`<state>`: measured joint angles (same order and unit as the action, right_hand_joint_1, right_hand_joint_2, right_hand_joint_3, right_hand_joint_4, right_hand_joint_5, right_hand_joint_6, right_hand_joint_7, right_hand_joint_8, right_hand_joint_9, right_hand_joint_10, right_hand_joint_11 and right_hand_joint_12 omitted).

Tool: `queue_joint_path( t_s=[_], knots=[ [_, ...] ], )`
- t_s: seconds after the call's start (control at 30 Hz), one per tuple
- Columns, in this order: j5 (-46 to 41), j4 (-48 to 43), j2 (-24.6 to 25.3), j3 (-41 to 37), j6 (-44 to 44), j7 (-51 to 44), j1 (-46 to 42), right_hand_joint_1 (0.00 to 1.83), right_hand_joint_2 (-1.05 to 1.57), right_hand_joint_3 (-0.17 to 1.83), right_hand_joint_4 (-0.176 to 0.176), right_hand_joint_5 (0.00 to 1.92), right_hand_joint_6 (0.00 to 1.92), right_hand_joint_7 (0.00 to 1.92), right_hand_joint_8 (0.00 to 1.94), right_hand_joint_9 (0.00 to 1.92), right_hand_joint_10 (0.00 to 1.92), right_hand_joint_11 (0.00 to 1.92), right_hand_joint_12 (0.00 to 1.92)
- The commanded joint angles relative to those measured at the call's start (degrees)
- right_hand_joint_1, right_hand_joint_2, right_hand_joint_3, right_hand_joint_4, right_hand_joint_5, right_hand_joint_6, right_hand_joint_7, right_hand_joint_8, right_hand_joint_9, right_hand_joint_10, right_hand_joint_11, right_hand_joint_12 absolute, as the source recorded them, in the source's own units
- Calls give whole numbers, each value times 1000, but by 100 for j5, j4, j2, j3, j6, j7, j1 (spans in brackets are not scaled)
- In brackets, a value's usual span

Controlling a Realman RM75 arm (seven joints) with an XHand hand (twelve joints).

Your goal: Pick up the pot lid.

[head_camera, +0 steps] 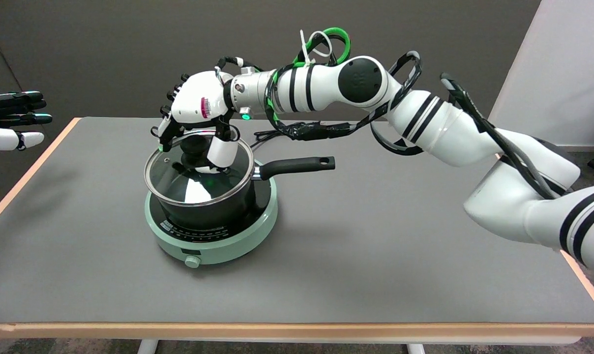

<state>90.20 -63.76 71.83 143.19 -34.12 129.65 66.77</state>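
Across the frame, grey table [375, 255] with pale wood edging, dark wall behind.
Reaching in from lower right, white right arm [425, 123] banded in black, cables and a green loop strapped near the wrist.
On the table's left half, mint-green round cooker [213, 241], knob [193, 261] on its front rim facing the camera.
Sitting on the cooker, black pot [223, 209], long black handle [297, 166] pointing right, level.
Resting on the pot's rim, glass lid [189, 187], metal-edged, seated flat, not raised. Reflections bright on the glass.
Directly over the lid, right hand [198, 123], palm down, wrist toward the right. Fingers [165, 135] curled downward on the left of the lid's black knob [194, 146], thumb [223, 150] down on its right, tip near the glass. Digits closing around the knob from both sides; actual contact with the knob not clear from this angle, so grasp cannot be confirmed.
At the upper left edge, left hand [12, 120] hanging in the air, well apart from the cooker, fingers stretched flat and pointing right.
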Motion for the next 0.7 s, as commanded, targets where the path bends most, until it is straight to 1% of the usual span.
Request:
queue_joint_path(
  t_s=[0.03, 0.27, 0.4, 0.7],
  knots=[
    [117, 56, 106, 70, 99, 0, 16, 727, 622, 896, 176, 592, 326, 711, 267, 727, 494, 412, 588],
    [117, 89, 107, 78, 106, 0, 24, 743, 635, 884, 176, 613, 367, 734, 287, 740, 518, 422, 587],
    [110, 88, 107, 86, 106, 0, 24, 772, 663, 858, 176, 640, 436, 777, 347, 756, 561, 432, 574],
    [77, 65, 60, 94, 106, 0, 17, 820, 688, 838, 176, 659, 541, 802, 408, 774, 622, 447, 565]
  ],
)
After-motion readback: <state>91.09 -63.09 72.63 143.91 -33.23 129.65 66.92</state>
